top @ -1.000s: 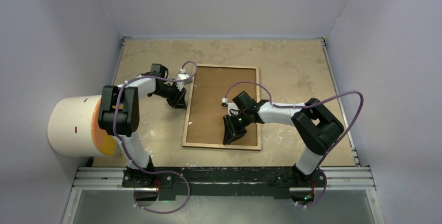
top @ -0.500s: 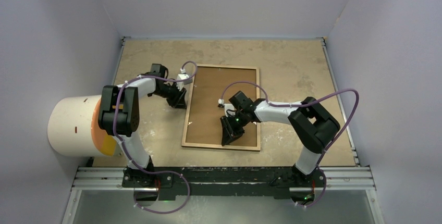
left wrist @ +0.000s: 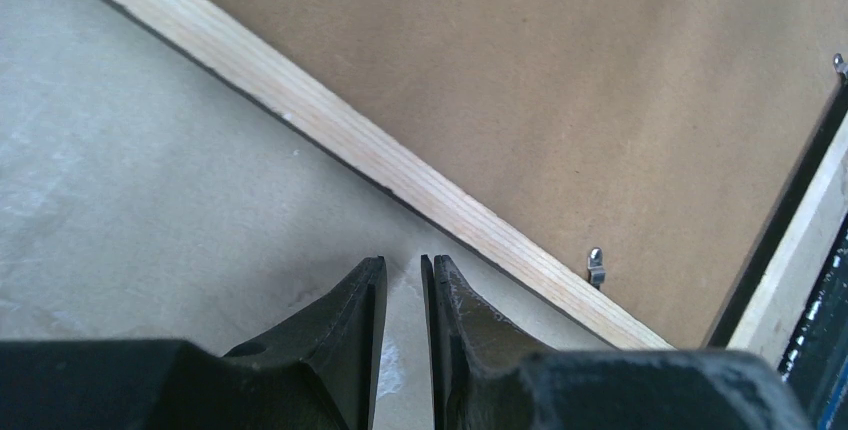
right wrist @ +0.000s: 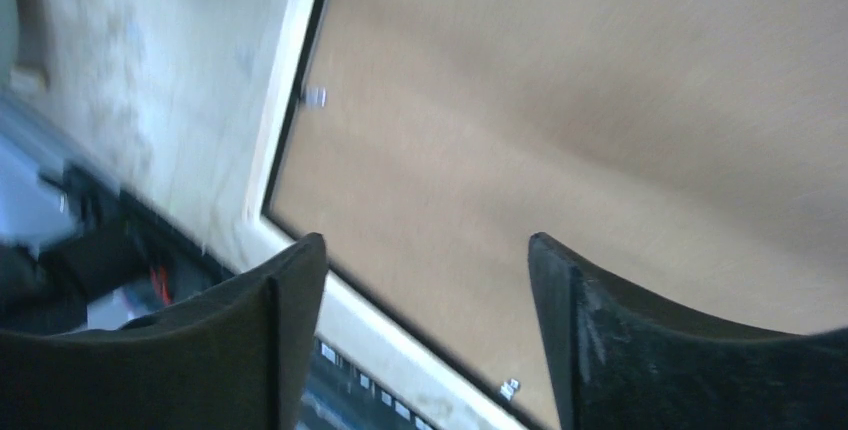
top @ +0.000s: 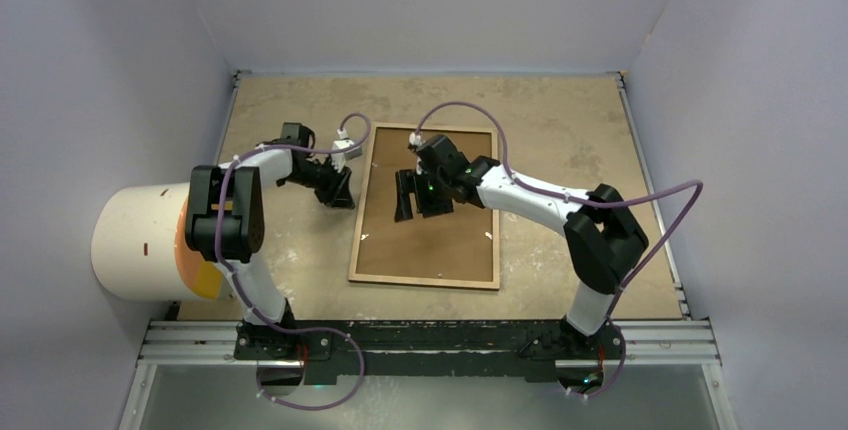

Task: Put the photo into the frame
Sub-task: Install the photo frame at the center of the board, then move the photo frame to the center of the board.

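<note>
The frame (top: 425, 207) lies back-up at the centre of the surface (top: 560, 120) so its clips can be reached (the photo is nowhere visible, probably beneath the backing); the right hand (top: 418, 195) hovers spread above its upper part, and the left hand (top: 338, 190), nearly pressed together and empty, waits just off its upper-left edge.

Frame (top: 425, 207) lies back-up, so front, pane & any photo under brown backing board (top: 440, 240) can't be seen. Right wrist view motion-blurred; clip (right wrist: 314, 96) fuzzy. Left wrist view crops frame corners.

The frame (top: 426, 208) lies flat, face down — pale wood border around its brown back.
</note>
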You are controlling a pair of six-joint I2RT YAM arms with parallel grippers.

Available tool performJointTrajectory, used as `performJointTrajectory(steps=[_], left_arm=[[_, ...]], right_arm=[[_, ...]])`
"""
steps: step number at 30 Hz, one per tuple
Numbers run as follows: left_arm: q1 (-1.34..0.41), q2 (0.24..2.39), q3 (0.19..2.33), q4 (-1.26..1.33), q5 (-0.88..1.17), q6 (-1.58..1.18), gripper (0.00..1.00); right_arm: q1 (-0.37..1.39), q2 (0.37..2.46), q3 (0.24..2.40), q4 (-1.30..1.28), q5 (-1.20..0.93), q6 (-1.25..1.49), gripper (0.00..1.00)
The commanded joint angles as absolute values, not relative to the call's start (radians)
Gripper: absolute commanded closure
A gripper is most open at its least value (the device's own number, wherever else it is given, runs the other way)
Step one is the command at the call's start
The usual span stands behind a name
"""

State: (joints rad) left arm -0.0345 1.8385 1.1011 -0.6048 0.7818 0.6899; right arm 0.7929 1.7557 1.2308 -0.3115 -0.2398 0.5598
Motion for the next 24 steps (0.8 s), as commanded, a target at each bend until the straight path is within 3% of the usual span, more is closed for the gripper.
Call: performJointTrajectory(steps=[1, 3, 5, 12, 18, 21, 24], left_arm=[[-0.033, 1.789, 1.042, -0.494, 0.829, 0.615, 0.76], [-0.058, 1.794, 1.022, -0.451, 0.812, 0.586, 0.76], [-0.085, 1.796, 1.006, -0.414, 0.805, 0.554, 0.75], [-0.166, 1.764, 0.934, -0.344, 0.830, 0.505, 0.74], [-0.261, 1.709, 0.907, -0.419, 0.936, 0.587, 0.68], [-0.242, 1.662, 0.985, -0.532, 0.904, 0.666, 0.65], [-0.105, 1.628, 1.093, -0.601, 0.916, 0.689, 0.60]], right_arm=[[0.809, 1.778, 1.308, -0.369, 0.122, 0.677, 0.17], [0.807, 1.758, 1.302, -0.360, 0.190, 0.707, 0.04], [0.803, 1.711, 1.259, -0.341, 0.197, 0.758, 0.01], [0.756, 1.567, 1.147, -0.319, 0.310, 0.847, 0.01], [0.770, 1.653, 1.241, -0.423, 0.354, 0.796, 0.06], [0.805, 1.709, 1.309, -0.452, 0.363, 0.768, 0.10], [0.859, 1.775, 1.398, -0.469, 0.395, 0.728, 0.13]])
